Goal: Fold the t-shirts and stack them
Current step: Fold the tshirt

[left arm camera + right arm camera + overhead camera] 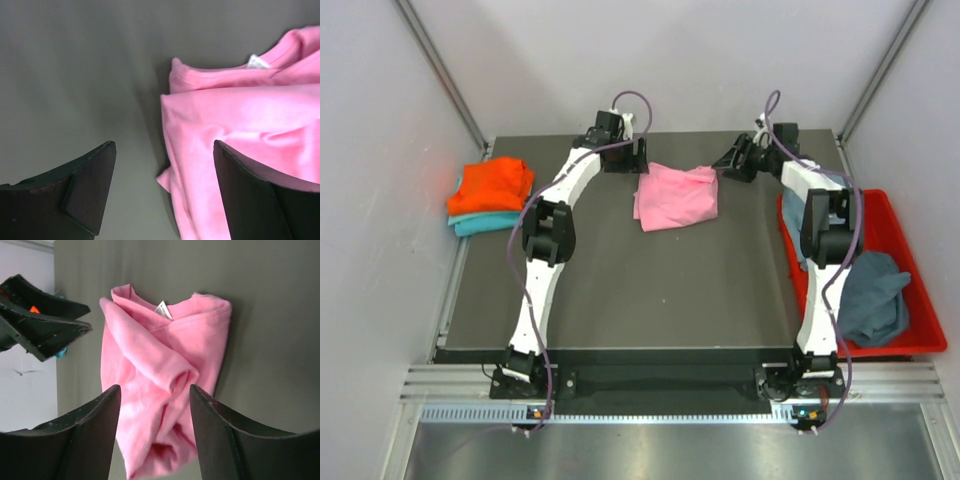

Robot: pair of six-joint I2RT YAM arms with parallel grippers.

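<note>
The pink t-shirt (676, 196) lies near 12 o'clock on the desk (620, 290), folded small but lumpy. The left hand (638, 160) hangs at the shirt's 10 o'clock side, fingers spread wide and holding nothing. The right hand (728, 162) hangs at its 2 o'clock side, only part open and empty too. I think the job now is to grab the shirt from both sides. To do it well, each hand should go low and pinch all the layers at its edge, not just the top one. Then both should lift together, so the fold does not fall open, and carry it to the orange t-shirt (492, 185) at 10 o'clock.
</note>
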